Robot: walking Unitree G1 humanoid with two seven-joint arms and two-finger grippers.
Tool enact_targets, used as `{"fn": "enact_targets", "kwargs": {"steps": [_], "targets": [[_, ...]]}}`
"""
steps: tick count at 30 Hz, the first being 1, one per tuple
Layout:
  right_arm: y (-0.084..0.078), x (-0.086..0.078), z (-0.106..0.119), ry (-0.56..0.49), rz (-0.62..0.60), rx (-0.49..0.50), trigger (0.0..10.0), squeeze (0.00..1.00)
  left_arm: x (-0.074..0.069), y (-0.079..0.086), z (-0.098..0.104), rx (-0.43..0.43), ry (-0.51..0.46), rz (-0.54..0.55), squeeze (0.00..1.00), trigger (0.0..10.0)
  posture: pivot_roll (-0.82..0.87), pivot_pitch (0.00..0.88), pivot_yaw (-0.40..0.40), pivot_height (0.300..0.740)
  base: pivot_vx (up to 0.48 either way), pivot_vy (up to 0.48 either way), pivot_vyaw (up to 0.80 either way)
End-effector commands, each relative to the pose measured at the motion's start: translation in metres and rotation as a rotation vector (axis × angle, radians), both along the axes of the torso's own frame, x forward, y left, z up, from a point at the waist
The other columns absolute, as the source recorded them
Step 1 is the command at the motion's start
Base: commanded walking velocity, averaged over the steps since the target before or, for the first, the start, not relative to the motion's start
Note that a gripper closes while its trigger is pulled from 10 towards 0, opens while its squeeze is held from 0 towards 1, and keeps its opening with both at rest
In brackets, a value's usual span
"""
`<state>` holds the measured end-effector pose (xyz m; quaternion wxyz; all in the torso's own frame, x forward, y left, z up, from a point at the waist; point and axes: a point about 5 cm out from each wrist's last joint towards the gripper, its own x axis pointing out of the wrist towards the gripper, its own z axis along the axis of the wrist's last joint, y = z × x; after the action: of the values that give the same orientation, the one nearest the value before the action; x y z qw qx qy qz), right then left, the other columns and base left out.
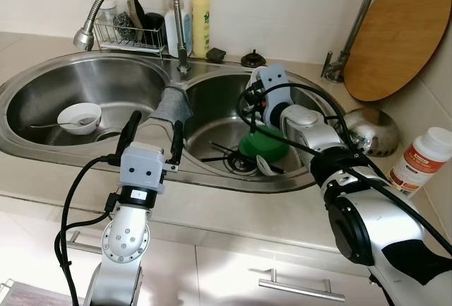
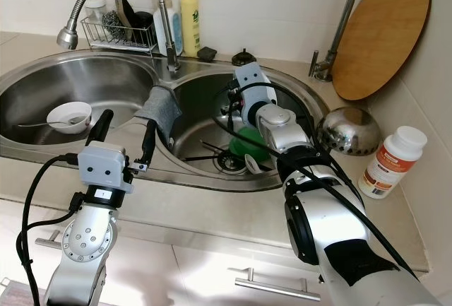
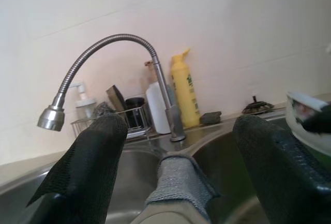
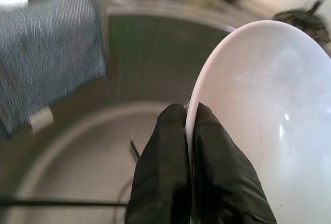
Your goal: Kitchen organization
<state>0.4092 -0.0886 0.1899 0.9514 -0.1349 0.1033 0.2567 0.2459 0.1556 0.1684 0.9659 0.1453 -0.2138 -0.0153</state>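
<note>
From the head views, a double steel sink [image 1: 42, 83] spans the counter. The left basin, at ten o'clock, holds a small white bowl [image 1: 79, 117] with a spoon [image 1: 44, 126] in it. The right basin [image 1: 212, 119] holds a green bowl [image 1: 263, 143], dark chopsticks [image 1: 220, 156] and a white spoon [image 1: 264, 167] near the drain. A grey cloth [image 1: 174, 105] drapes over the divider. The left gripper [image 1: 154, 138] hovers above the front rim, fingers spread and holding nothing. The right arm reaches out over the right basin, its wrist housing [image 1: 272, 88] blocking what it holds. A wire rack [image 1: 131, 36] and yellow bottle [image 1: 201, 20] stand at twelve o'clock, a round wooden board [image 1: 397, 32] at two, a steel bowl [image 1: 370, 131] and a white pill bottle [image 1: 422, 159] at three.

The left wrist view looks between the spread fingers [image 3: 90, 167] at the faucet [image 3: 98, 63], the cloth and the yellow bottle.

The right wrist view gives what the head views hide: the right gripper [image 4: 189, 136] pinches the rim of a white dish [image 4: 264, 115] between pressed fingers, above the right basin floor.
</note>
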Motion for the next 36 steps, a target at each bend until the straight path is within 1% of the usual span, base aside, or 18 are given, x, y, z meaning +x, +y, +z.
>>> {"fn": "enact_targets", "kwargs": {"steps": [1,3,5,7,9,12,15,18,19,20,23,24,25,26,27,30,36], "targets": [[-0.001,0.004,0.016,-0.014,0.012,-0.054,10.0,0.0,0.0,0.002,0.003,-0.004,-0.013,0.016,0.0,10.0,0.17,0.0,-0.069,0.74,0.0,0.0,0.0],[-0.001,0.005,0.016,-0.011,0.01,-0.069,10.0,0.0,-0.001,0.002,0.003,-0.004,-0.013,0.016,0.0,10.0,0.17,0.0,-0.07,0.74,0.0,0.0,0.0],[-0.001,0.004,0.014,-0.002,0.03,-0.11,10.0,0.0,-0.001,0.002,0.003,-0.005,-0.013,0.016,0.0,10.0,0.17,0.0,-0.071,0.74,0.0,0.0,0.0],[0.0,0.002,0.008,0.031,0.071,-0.163,10.0,0.0,-0.001,0.001,0.003,-0.006,-0.015,0.015,0.0,10.0,0.18,0.0,-0.071,0.74,0.0,0.0,0.0],[0.0,0.001,0.006,0.043,0.086,-0.187,10.0,0.0,-0.001,0.001,0.003,-0.007,-0.016,0.014,0.0,10.0,0.18,0.0,-0.07,0.74,0.0,0.0,0.0],[0.0,-0.002,-0.002,0.089,0.15,-0.263,10.0,0.0,-0.001,0.001,0.003,-0.007,-0.015,0.012,0.0,10.0,0.18,0.0,-0.068,0.74,0.0,0.0,0.0],[-0.004,-0.005,-0.009,0.126,0.223,-0.382,10.0,0.0,0.0,0.0,0.003,-0.005,-0.016,0.008,0.0,10.0,0.18,0.0,-0.068,0.74,0.0,0.0,0.0],[-0.01,-0.005,-0.01,0.133,0.229,-0.454,10.0,0.0,0.0,0.0,0.003,-0.006,-0.018,0.008,0.0,10.0,0.18,0.0,-0.074,0.74,0.0,0.0,0.0],[-0.01,-0.005,-0.01,0.133,0.229,-0.454,10.0,0.0,0.0,0.0,0.003,-0.006,-0.018,0.008,0.0,10.0,0.18,0.0,-0.074,0.74,0.0,0.0,0.0],[-0.012,-0.006,-0.012,0.144,0.255,-0.497,10.0,0.0,0.0,0.0,0.004,-0.007,-0.02,0.009,0.0,10.0,0.18,0.0,-0.077,0.74,0.0,0.0,0.0],[-0.012,-0.01,-0.019,0.189,0.327,-0.539,10.0,0.0,-0.001,0.0,0.004,-0.007,-0.021,0.013,0.0,10.0,0.19,0.0,-0.08,0.74,0.0,0.0,0.0],[-0.011,-0.014,-0.025,0.208,0.378,-0.585,10.0,0.0,-0.001,0.001,0.004,-0.007,-0.022,0.015,0.0,10.0,0.19,0.0,-0.08,0.74,0.0,0.0,0.0],[-0.011,-0.014,-0.025,0.208,0.378,-0.585,10.0,0.0,-0.001,0.001,0.004,-0.007,-0.022,0.015,0.0,10.0,0.19,0.0,-0.08,0.74,0.0,0.0,0.0],[-0.011,-0.016,-0.03,0.224,0.411,-0.61,10.0,0.0,-0.001,0.001,0.004,-0.006,-0.022,0.016,0.0,10.0,0.19,0.0,-0.08,0.74,0.0,0.0,0.0],[-0.011,-0.021,-0.039,0.258,0.477,-0.653,10.0,0.0,-0.001,0.001,0.004,-0.006,-0.02,0.017,0.0,10.0,0.19,0.0,-0.081,0.74,0.0,0.0,0.0],[-0.011,-0.026,-0.047,0.299,0.535,-0.657,10.0,0.0,-0.001,0.0,0.003,-0.007,-0.018,0.015,0.0,10.0,0.18,0.0,-0.081,0.74,0.0,0.0,0.0],[-0.014,-0.031,-0.057,0.333,0.564,-0.675,10.0,0.0,-0.001,-0.001,0.003,-0.008,-0.014,0.011,0.0,10.0,0.18,0.0,-0.08,0.74,0.0,0.0,0.0]]}}
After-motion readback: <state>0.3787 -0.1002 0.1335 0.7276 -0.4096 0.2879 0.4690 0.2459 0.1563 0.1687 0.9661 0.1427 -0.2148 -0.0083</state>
